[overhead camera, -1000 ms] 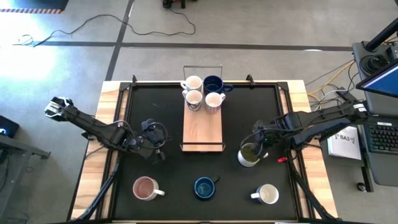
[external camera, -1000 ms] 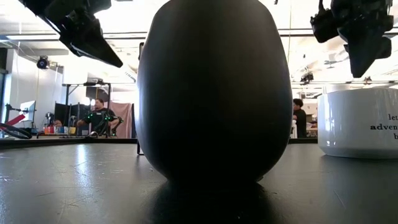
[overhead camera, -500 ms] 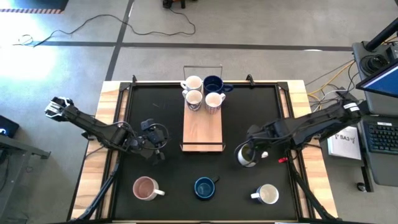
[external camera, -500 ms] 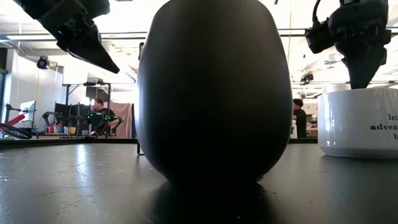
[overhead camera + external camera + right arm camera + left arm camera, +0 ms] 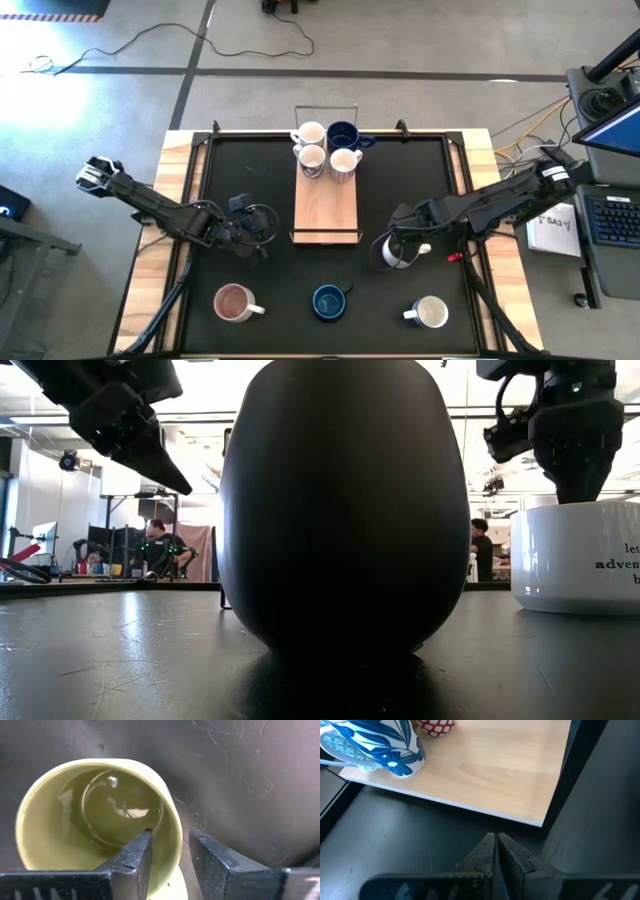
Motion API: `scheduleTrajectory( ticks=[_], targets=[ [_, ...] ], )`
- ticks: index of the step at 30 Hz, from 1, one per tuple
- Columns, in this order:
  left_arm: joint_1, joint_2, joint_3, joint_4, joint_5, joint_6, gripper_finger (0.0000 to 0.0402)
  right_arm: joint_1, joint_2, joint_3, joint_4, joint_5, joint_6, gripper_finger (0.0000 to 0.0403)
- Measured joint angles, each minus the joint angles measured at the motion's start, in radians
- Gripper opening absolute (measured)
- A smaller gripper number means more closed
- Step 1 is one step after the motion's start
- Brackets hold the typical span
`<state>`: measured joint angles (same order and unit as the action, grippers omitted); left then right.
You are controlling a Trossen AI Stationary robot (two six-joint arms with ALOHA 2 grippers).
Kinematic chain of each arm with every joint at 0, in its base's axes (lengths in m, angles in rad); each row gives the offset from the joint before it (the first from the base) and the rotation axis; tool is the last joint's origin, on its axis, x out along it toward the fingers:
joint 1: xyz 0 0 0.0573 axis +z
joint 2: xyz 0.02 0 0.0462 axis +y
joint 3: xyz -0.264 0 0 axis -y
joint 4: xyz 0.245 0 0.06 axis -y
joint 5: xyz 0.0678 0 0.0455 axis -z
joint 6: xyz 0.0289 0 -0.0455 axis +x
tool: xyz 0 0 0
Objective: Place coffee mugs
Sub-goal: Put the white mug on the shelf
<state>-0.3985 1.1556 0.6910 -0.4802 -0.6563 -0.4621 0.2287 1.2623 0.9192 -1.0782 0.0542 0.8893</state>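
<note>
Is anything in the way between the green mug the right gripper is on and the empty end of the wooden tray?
Nothing visible. Bare black mat lies between the olive green mug, straddled at its rim by the right gripper, and the wooden tray.

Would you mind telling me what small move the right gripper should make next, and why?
Probably close the fingers. The right gripper straddles the rim of the olive green ceramic mug, one finger inside and one outside the wall, still open, so pinching would secure it for lifting toward the wooden tray.
</note>
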Motion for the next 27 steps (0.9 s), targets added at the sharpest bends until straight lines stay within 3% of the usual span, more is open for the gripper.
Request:
scheduleTrajectory(
  ticks=[6,14,27],
  targets=[
    [0.000,0.013,0.000,-0.023,0.000,-0.001,0.0004,0.000,0.017,-0.005,0.003,0.001,-0.018,0.0093],
    [0.000,-0.003,0.000,-0.069,0.000,-0.063,0.0004,0.000,0.016,-0.043,0.015,0.027,-0.012,0.0020],
    [0.000,-0.002,0.000,-0.069,0.001,-0.075,0.0004,-0.046,-0.096,0.013,-0.012,0.027,-0.027,0.0014]
  ],
)
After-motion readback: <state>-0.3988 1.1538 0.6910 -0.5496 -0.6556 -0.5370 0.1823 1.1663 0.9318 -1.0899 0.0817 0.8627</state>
